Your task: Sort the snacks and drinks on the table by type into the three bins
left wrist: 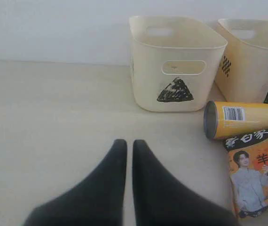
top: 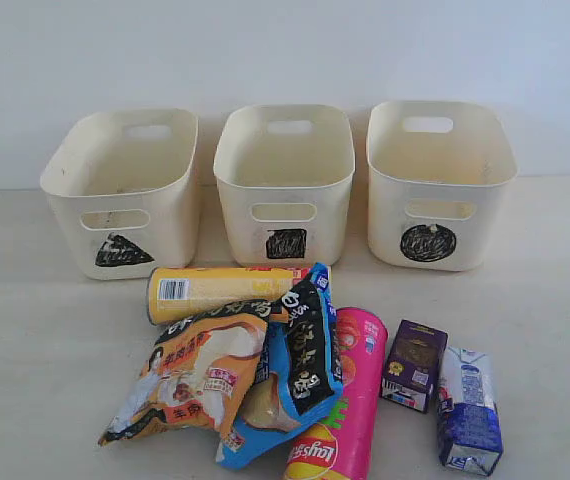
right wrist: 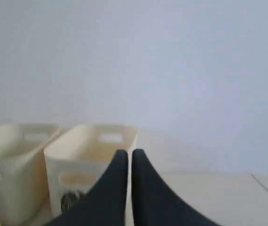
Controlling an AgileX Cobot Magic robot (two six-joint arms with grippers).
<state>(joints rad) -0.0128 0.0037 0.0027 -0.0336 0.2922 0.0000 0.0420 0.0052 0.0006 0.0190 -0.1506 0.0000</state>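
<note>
Both our left gripper (left wrist: 125, 147) and right gripper (right wrist: 125, 154) we are holding clenched, empty. Ahead of the left jaws the triangle bin (left wrist: 148, 80) is sitting, with the yellow can (left wrist: 247, 120) and orange bag (left wrist: 254, 179) lying aside. The circle bin (right wrist: 54, 162) is standing ahead and to the left of the right jaws.

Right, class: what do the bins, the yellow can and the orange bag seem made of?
Bins: probably moulded plastic, cream, faintly glossy, thin smooth walls with cut handle slots. Yellow can: likely printed cardboard tube, smooth; material uncertain. Orange bag: thin glossy film, crinkled and creased.
</note>
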